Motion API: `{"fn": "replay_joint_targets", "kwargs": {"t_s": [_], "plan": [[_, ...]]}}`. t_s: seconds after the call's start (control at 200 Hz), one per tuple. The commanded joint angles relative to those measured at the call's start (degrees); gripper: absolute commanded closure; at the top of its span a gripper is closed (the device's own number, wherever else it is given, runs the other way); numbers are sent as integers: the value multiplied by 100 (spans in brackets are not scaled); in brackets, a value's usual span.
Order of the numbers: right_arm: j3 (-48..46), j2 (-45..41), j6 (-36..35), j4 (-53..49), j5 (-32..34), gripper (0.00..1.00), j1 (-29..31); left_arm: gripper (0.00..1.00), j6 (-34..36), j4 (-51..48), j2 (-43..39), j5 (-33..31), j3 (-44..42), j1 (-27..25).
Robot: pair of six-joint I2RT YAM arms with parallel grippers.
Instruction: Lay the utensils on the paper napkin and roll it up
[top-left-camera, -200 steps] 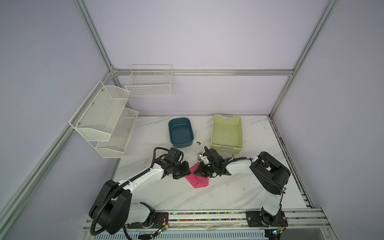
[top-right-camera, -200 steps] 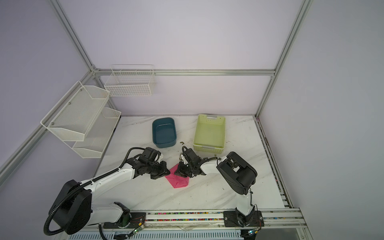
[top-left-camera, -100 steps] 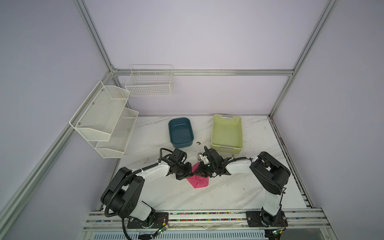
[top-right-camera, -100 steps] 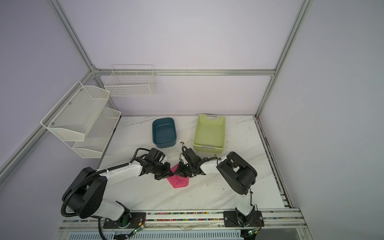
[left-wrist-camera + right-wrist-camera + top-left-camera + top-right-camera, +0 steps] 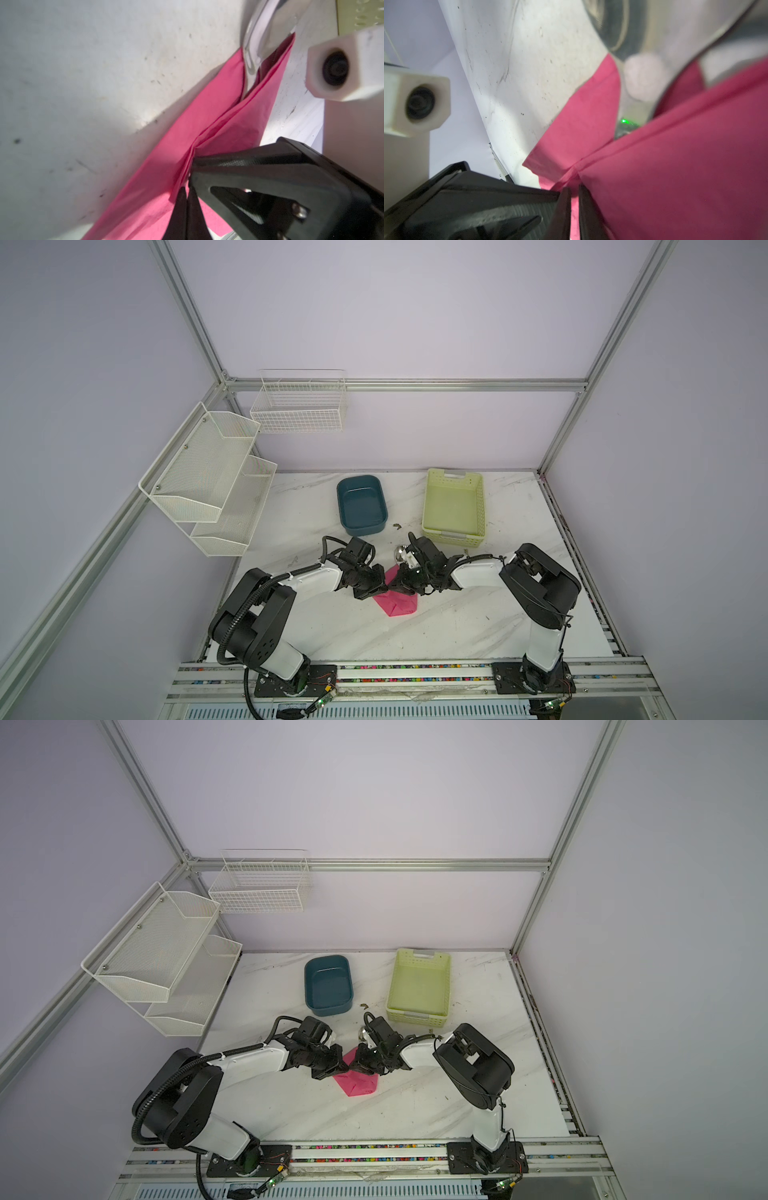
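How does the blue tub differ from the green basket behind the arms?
The tub is dark teal, the basket pale green. The tub's walls are solid and rounded; the basket's are perforated and squarer. The basket is larger than the tub. Both stand open-topped on the table.

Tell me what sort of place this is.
Probably a robot lab test cell, not a real dining room: an aluminium frame with plain lilac walls boxes in the marble-look table, and the left arm and right arm are bolted to a rail along its front edge.
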Motion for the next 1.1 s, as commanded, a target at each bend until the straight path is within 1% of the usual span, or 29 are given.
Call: {"fn": "replay_joint_targets", "kwargs": {"t_s": [0.0,0.16,0.23,0.45,0.635,0.74,0.84,0.99,1.095], "plan": [[-34,43,36,-356,106,84,30,98,-9,176,151,54,53,-33],[25,-78,27,-456,125,83,30,98,49,49,190,-125,14,-35],[73,-165,18,-541,127,81,31,98,49,16,195,-142,-2,-34],[176,-763,32,-982,310,80,41,98,66,-27,184,-174,-33,-35],[135,-1047,-31,-1218,220,88,68,98,58,-41,156,-170,-33,-35],[140,-979,-109,-1275,41,92,190,98,50,-44,156,-171,-27,-34],[119,-886,-147,-1321,79,94,330,98,49,-46,156,-162,-20,-34],[71,-818,-265,-1533,342,95,366,98,49,-67,124,-196,-15,-35],[-3,-690,-363,-1562,347,95,369,99,49,-81,112,-190,-17,-35]]}}
